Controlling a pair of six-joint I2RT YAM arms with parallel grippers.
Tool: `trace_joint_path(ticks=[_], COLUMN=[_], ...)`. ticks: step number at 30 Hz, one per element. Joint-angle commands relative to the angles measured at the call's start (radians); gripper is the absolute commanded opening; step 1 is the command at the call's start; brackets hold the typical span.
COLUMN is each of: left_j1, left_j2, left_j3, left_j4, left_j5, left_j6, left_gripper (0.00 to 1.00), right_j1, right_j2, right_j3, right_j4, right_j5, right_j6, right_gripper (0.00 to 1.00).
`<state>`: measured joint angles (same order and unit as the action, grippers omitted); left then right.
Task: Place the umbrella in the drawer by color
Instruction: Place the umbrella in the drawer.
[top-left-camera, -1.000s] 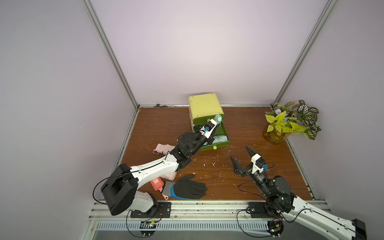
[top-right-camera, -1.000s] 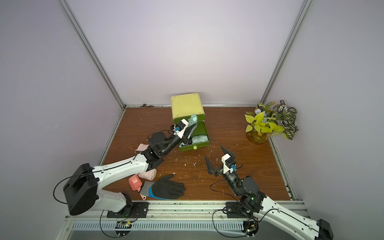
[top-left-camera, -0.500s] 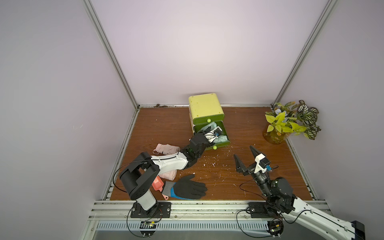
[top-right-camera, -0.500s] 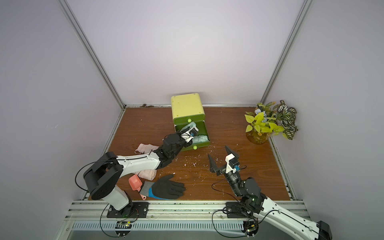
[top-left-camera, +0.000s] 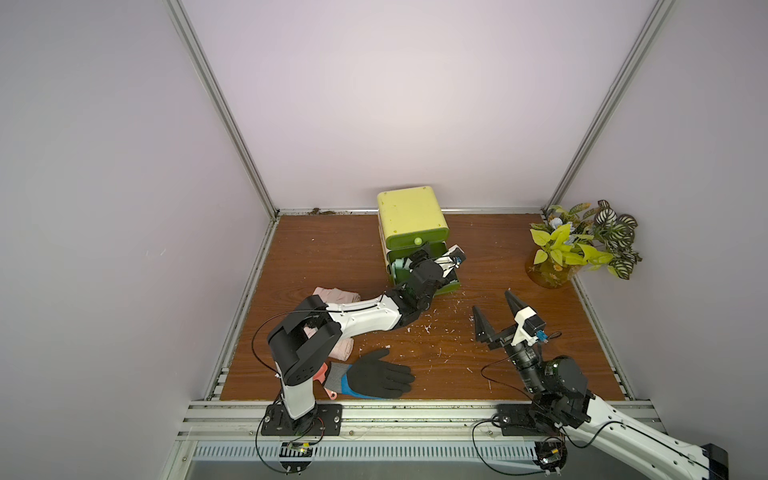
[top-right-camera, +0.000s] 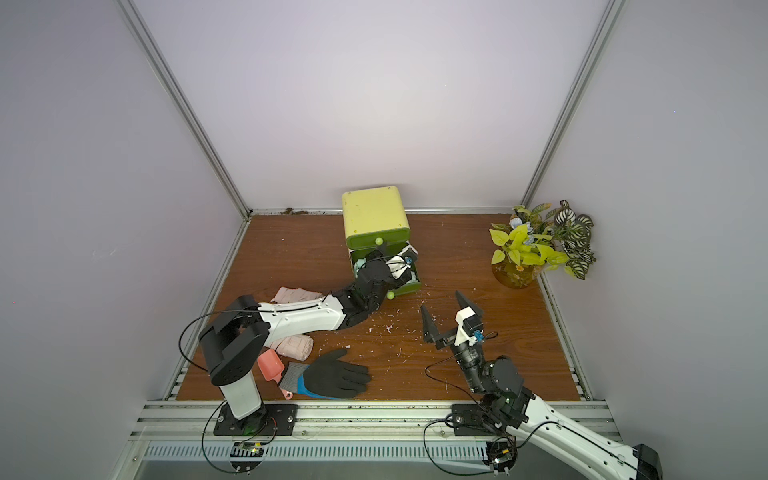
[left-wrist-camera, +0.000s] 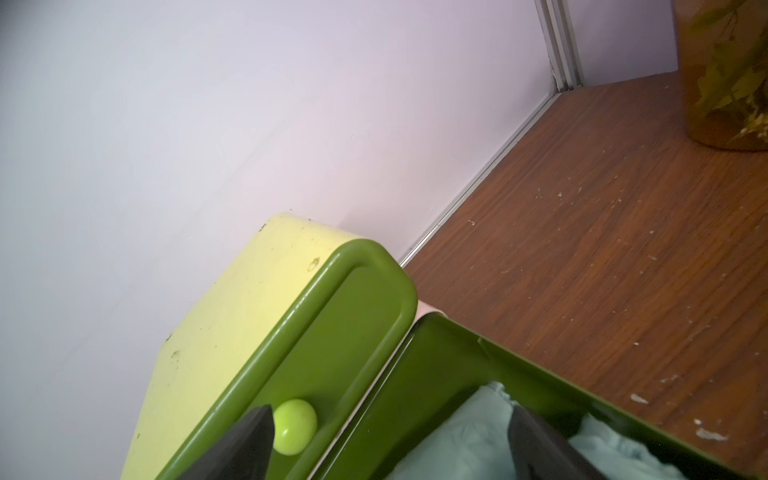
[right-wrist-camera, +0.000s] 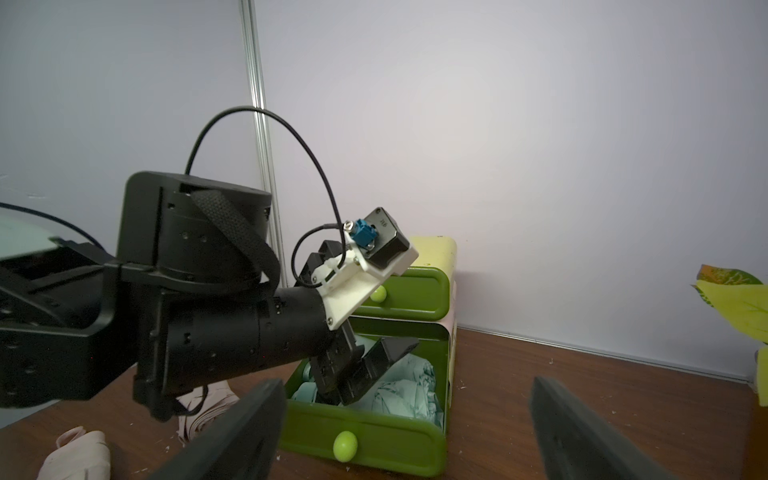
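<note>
Jaws on both grippers are standing wide apart and gripping nothing. The left gripper (left-wrist-camera: 390, 411) is hovering over the pulled-out lower drawer (right-wrist-camera: 374, 436), with the mint-green umbrella (right-wrist-camera: 409, 382) showing between its two dark fingers (left-wrist-camera: 257, 440) and lying loose inside that drawer. The right gripper (top-left-camera: 492, 302) is hanging above bare wood toward the right of the worktop (top-left-camera: 332, 249), well apart from every object. The left arm (top-left-camera: 365, 320) is stretching from the near left corner of the worktop toward the middle of the far edge, where the yellow-green cabinet (top-left-camera: 409, 208) is standing against the wall. Its upper drawer (left-wrist-camera: 353, 328) is sitting closed. A potted plant (top-left-camera: 557, 249) is occupying the far right corner. A black glove (top-left-camera: 378, 376) is lying palm-down near the near edge, just beside the left arm's base. A pink folded umbrella (top-left-camera: 336, 296) is resting near the left edge, partly hidden under the arm. Another pink folded umbrella (top-right-camera: 296, 347) is lying just beyond the glove, also partly tucked under the arm. A salmon scoop (top-right-camera: 270, 365) is touching the glove's grey cuff by the near left corner. The lower drawer's round knob (right-wrist-camera: 345, 445) is facing the right gripper. White crumbs (top-left-camera: 428, 328) are littering the wood in front of the drawer.
</note>
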<state>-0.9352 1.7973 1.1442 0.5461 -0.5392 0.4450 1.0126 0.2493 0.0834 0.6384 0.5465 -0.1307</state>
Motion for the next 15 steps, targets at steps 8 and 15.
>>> trace_joint_path(ticks=[8, 15], left_j1=[0.037, 0.235], left_j2=[-0.129, -0.229], left_j3=[0.17, 0.251], left_j4=[-0.313, -0.413], left_j5=[0.247, 0.474], left_j6=[-0.37, -0.592], left_gripper=[0.99, 0.99], right_j1=[-0.004, -0.005], right_j2=[0.029, 0.255], right_j3=[-0.007, 0.045], right_j4=[0.046, 0.064], right_j5=[0.011, -0.068], right_j6=[0.011, 0.064], right_gripper=[0.95, 0.87])
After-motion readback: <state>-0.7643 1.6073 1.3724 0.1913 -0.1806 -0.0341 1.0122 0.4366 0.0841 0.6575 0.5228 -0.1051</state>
